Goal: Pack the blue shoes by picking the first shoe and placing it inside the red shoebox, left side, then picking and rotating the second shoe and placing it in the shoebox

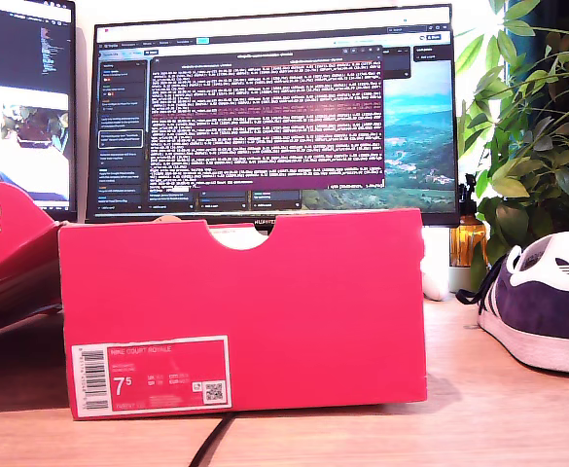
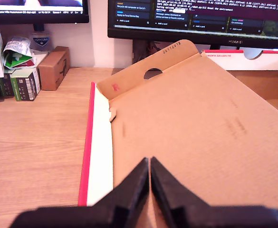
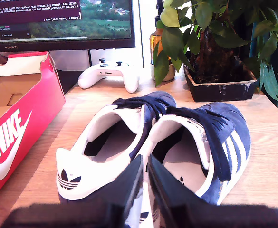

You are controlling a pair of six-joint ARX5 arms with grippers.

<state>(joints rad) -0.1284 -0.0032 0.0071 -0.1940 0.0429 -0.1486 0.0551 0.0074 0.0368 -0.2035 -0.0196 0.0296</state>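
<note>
Shoebox (image 1: 265, 302) label: "NIKE COURT ROYALE", 7.5

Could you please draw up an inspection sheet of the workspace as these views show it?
Surface: wooden desk, bare where it shows.
Job's things: red shoebox stands open with nothing seen inside; two blue shoes sit side by side outside it, heels toward my second claw.
Clutter: white game controller, cartons and packets, small cardboard box.
Grippers: my first claw shut, above the open lid's brown inside; my second claw shut, holding nothing, just behind the shoes' heels.
Cables: black cable running out from under the box front.
Surroundings: monitors, potted plant.
</note>
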